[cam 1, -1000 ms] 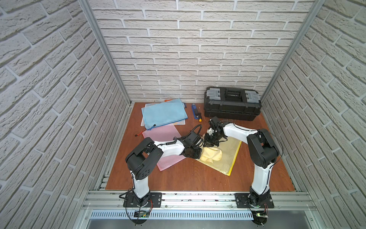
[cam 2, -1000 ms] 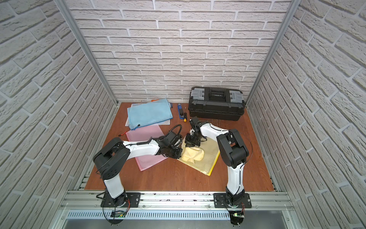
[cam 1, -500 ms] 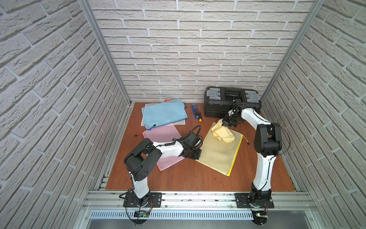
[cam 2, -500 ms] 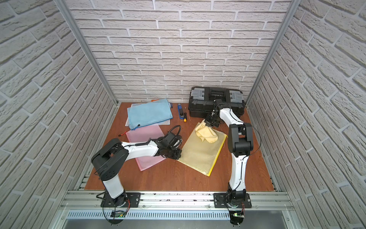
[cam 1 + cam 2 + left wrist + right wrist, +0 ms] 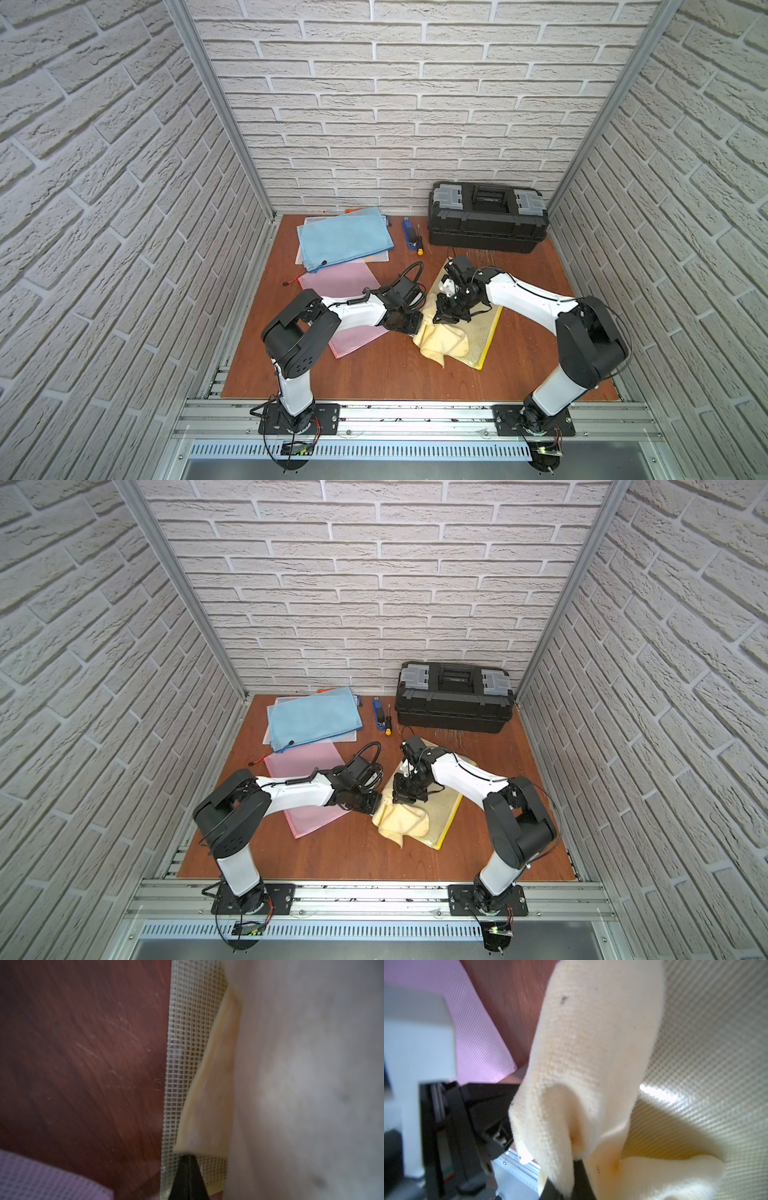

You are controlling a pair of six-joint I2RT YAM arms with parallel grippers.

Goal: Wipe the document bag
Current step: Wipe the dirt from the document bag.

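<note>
The yellow mesh document bag (image 5: 482, 328) (image 5: 446, 812) lies flat on the wooden table, right of centre. A crumpled pale yellow cloth (image 5: 442, 343) (image 5: 403, 823) covers its near left part. My right gripper (image 5: 448, 319) (image 5: 409, 799) is shut on the cloth's top, and the cloth (image 5: 591, 1043) hangs from the right gripper (image 5: 578, 1169) onto the bag (image 5: 716, 1043). My left gripper (image 5: 417, 327) (image 5: 375, 805) is shut, and in its wrist view the left gripper (image 5: 189, 1164) rests on the bag's left edge (image 5: 182, 1064) beside the cloth (image 5: 301, 1084).
A pink mesh bag (image 5: 340, 286) lies under my left forearm. A blue bag (image 5: 345, 239) on papers sits at the back left. A blue tool (image 5: 409, 230) and a screwdriver (image 5: 419, 243) lie beside a black toolbox (image 5: 486, 222) at the back right.
My right gripper carried the cloth up the bag toward the toolbox, then back down to the bag's near left part. The left gripper stayed on the bag's edge.
</note>
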